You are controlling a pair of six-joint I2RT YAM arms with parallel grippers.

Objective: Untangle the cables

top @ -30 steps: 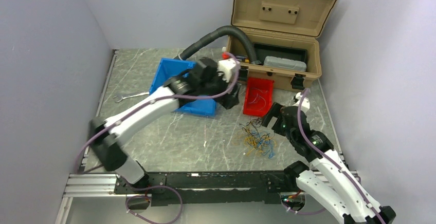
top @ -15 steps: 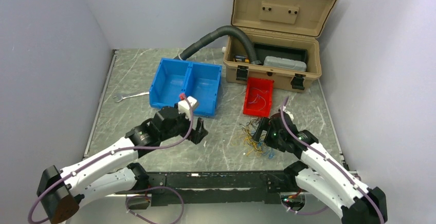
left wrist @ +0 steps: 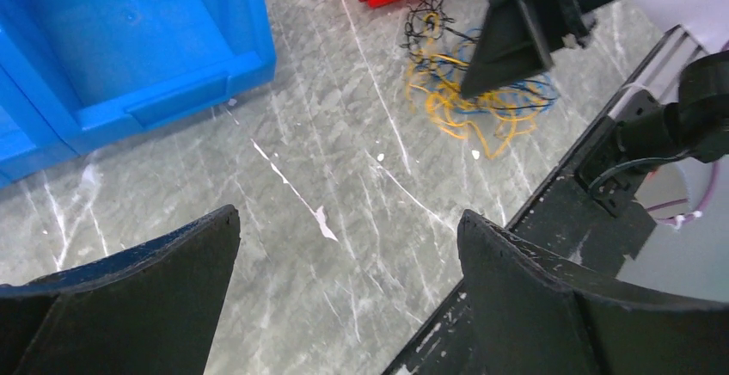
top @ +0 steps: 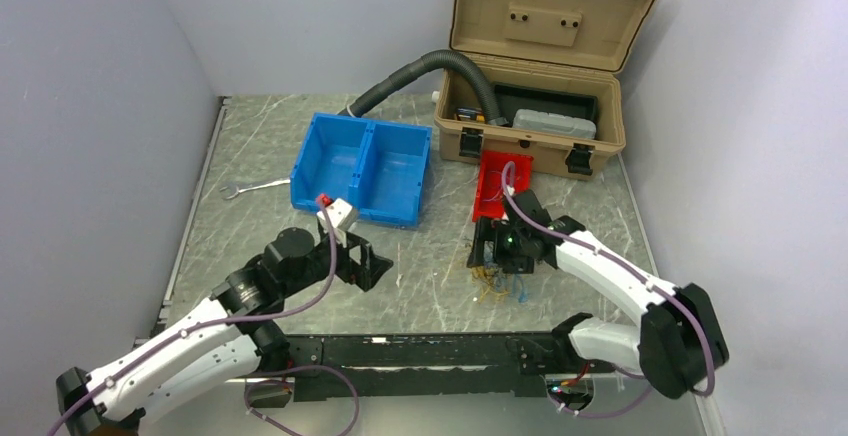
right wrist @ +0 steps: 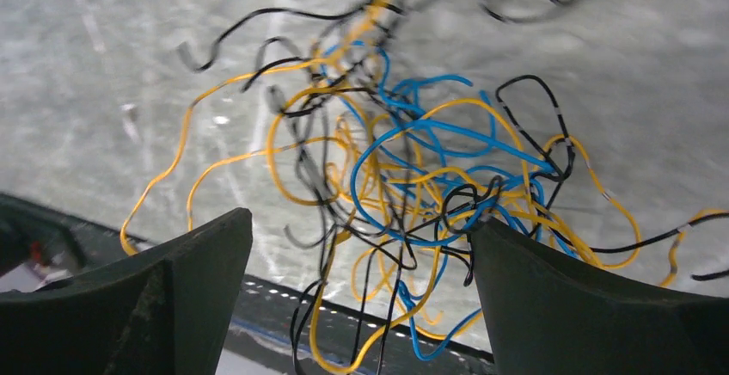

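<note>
Tangle of thin yellow, blue and black cables (right wrist: 413, 186) on the grey tabletop (top: 430, 291), lower right of centre from overhead, right gripper (right wrist: 358, 224) spread wide directly over it, pinching nothing, left gripper (left wrist: 348, 220) equally spread, below the blue bin (top: 362, 166).

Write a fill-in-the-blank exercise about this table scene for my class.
The blue bin has ____ compartments.
The tan toolbox has its lid ____.
The gripper over the cables is on the ____ arm.
The left gripper is open and holds ____.
Missing words: two; open; right; nothing.
</note>
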